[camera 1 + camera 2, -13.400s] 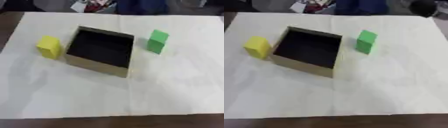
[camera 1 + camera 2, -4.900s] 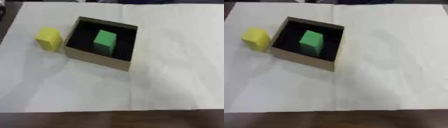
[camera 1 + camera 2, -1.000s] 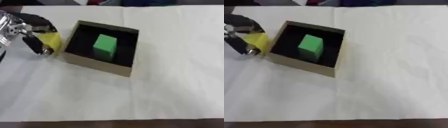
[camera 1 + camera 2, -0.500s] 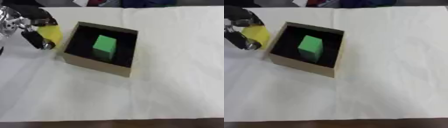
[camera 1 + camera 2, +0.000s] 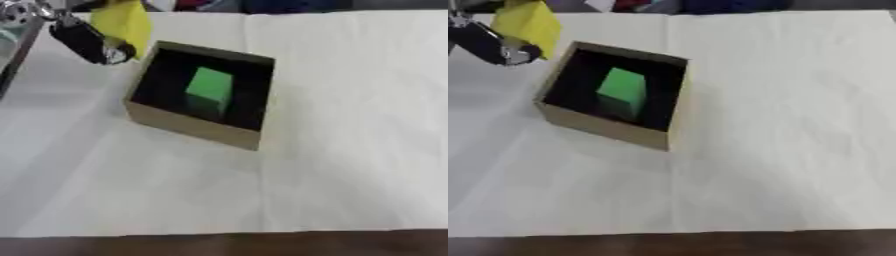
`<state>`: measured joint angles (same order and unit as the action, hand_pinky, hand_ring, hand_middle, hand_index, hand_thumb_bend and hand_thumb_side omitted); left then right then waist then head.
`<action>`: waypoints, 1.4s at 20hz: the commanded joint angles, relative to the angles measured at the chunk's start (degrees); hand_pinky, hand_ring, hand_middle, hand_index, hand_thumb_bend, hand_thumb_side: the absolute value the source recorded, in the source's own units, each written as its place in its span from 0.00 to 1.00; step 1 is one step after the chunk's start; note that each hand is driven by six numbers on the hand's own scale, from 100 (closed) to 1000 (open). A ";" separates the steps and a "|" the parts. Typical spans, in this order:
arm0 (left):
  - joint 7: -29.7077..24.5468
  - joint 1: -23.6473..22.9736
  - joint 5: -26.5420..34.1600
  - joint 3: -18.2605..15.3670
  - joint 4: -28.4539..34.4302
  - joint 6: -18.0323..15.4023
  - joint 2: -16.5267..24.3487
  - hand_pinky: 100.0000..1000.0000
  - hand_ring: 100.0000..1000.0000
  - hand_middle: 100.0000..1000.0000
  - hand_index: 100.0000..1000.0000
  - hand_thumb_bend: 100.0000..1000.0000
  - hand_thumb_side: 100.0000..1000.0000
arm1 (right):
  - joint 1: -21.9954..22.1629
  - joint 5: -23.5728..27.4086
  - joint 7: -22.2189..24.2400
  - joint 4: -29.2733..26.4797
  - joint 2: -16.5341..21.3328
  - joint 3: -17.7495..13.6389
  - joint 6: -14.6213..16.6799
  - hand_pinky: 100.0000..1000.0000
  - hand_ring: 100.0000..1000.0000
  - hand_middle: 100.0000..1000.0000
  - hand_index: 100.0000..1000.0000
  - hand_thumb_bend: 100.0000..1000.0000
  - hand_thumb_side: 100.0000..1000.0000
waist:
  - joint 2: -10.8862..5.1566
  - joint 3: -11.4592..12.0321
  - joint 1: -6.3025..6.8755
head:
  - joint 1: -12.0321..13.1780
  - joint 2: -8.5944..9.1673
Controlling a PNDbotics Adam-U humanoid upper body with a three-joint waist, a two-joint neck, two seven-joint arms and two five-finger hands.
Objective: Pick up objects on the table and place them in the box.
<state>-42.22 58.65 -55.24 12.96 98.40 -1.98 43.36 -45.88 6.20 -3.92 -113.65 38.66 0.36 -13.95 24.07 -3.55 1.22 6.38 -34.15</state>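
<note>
Left eye view: our left hand (image 5: 83,37) comes in at the top-left corner with fingers curled round the yellow block (image 5: 122,22), which is lifted off the table and sits just outside the box (image 5: 188,127), beyond its far-left corner. The green block (image 5: 210,90) is already inside, roughly central, slightly right of the middle. Step in hand, as we read it: carry yellow over the rim and drop it in. To do it well we should clear the near-left wall before lowering, then aim for the dark floor left of green so the two don't collide. The block looks tilted in the grip, so we'd level it or release low.

Right eye view: same grasp, left hand (image 5: 487,42) clamped on the yellow block (image 5: 528,22), the box (image 5: 601,127) askew on the white sheet (image 5: 780,125). Open room is wide to the right and front of the box. The tight side is the back, where the sheet's edge is close. Our right hand shows in neither view.
</note>
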 commanded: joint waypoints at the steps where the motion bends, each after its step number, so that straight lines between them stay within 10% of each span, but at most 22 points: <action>1: 0.92 1.97 1.46 0.50 3.15 0.43 -1.27 0.75 0.57 0.52 0.73 0.00 0.34 | -0.58 0.50 -0.39 -0.94 1.00 -0.80 -0.04 0.86 0.80 0.73 0.77 0.47 0.71 | -1.94 0.08 -0.18 | 0.08 -0.59; 18: 1.13 1.13 -1.45 6.12 -3.78 1.76 -8.88 0.80 0.71 0.60 0.80 0.00 0.40 | -1.07 1.22 -1.04 -0.94 0.41 -0.99 -0.15 0.86 0.80 0.73 0.76 0.48 0.71 | -1.85 -0.30 -0.06 | -0.19 -0.56; 24: -0.73 1.28 -5.61 7.10 -5.26 -0.27 -9.26 0.92 0.89 0.80 0.92 0.43 0.58 | -1.01 1.43 -1.44 -0.94 0.38 -1.04 -0.24 0.86 0.80 0.73 0.76 0.47 0.72 | -1.77 -0.34 -0.06 | -0.13 -0.33; 28: -1.46 1.40 -9.03 6.99 -5.52 -0.99 -9.32 0.95 0.93 0.84 0.95 0.51 0.59 | -0.91 1.64 -1.78 -0.94 0.41 -1.18 -0.24 0.86 0.80 0.72 0.76 0.47 0.71 | -1.95 -0.39 -0.10 | -0.13 -0.16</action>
<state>-43.45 58.94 -63.17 20.27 92.49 -2.66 33.39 -45.95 7.37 -5.34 -113.65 38.14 0.00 -14.23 23.64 -3.88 1.27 6.36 -34.67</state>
